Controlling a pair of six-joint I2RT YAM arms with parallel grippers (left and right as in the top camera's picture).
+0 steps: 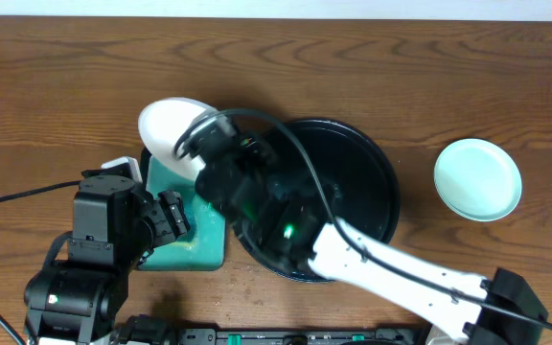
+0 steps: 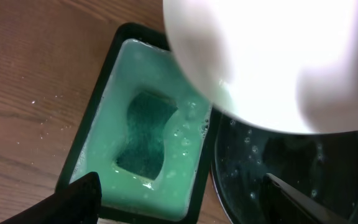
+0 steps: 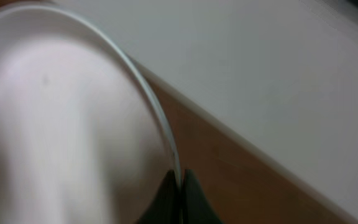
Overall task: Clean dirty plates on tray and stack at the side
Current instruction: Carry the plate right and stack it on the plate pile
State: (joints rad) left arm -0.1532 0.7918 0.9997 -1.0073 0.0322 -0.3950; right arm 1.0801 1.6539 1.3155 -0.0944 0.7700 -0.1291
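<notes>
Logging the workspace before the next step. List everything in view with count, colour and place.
held plate: one, white, gripped by its rim above the sponge tray's far end.
other plate: one, whitish, flat on the table, right of the round tray.
round tray: one, glossy black, mid-table, partly hidden by the right arm.
sponge tray: one, dark-rimmed, full of green soapy water, left of the round tray.
sponge: one, dark teal, lying in that water.
table: one, brown wood.
left gripper: open, over the sponge tray.
right gripper: shut on the held plate's rim.
</notes>
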